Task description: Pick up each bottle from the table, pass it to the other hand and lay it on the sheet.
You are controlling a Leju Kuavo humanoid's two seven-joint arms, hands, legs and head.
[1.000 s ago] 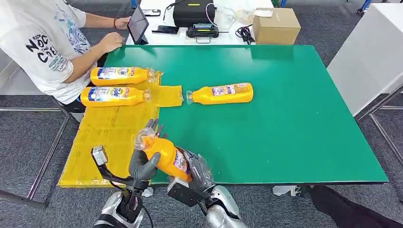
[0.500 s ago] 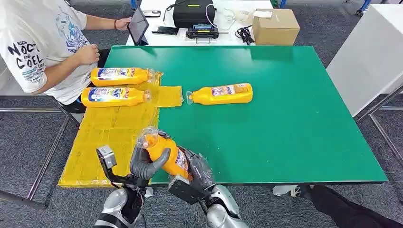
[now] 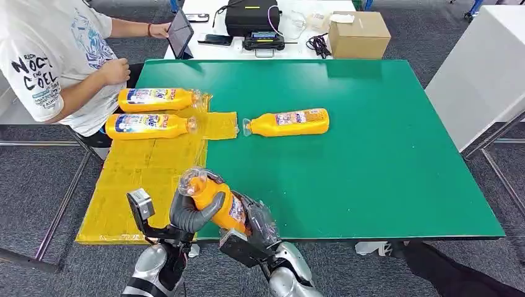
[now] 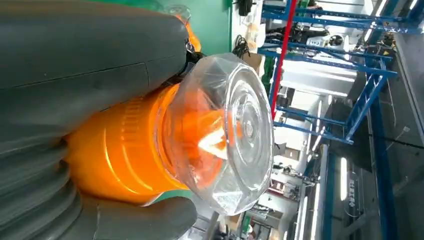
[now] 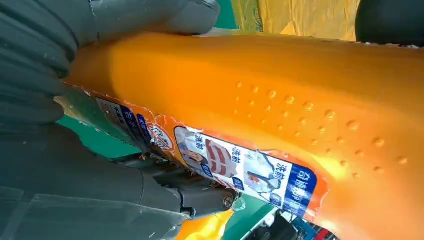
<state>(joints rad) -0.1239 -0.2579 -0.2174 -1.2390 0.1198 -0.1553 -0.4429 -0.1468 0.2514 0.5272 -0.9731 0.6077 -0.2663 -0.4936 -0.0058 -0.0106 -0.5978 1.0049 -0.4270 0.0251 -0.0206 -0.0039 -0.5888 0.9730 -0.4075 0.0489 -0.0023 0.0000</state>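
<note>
An orange bottle (image 3: pixel 213 201) was held up near the bottom of the frame, left of the middle, over the near edge of the green tabletop (image 3: pixel 384 154). It was gripped by both hands at once. The fingers of the left hand (image 3: pixel 192 213) were wrapped around its neck, just under the clear cap (image 4: pixel 225 132). The fingers of the right hand (image 3: pixel 257 226) were closed around its lower body, where the label (image 5: pixel 240 167) was seen. So the pass from one hand to the other was judged to be in the middle, not yet finished.

Two bottles (image 3: pixel 148 111) were already laid on their sides on the yellow sheet (image 3: pixel 136 179), in the upper left of the frame. Those two were judged to be done. One more bottle (image 3: pixel 288 122) was lying on the bare tabletop near the middle, just beside the edge of the sheet. It was judged to be left to do, after the held one was laid down. A person (image 3: pixel 56 55) was seated at the upper left, by the sheet.
</note>
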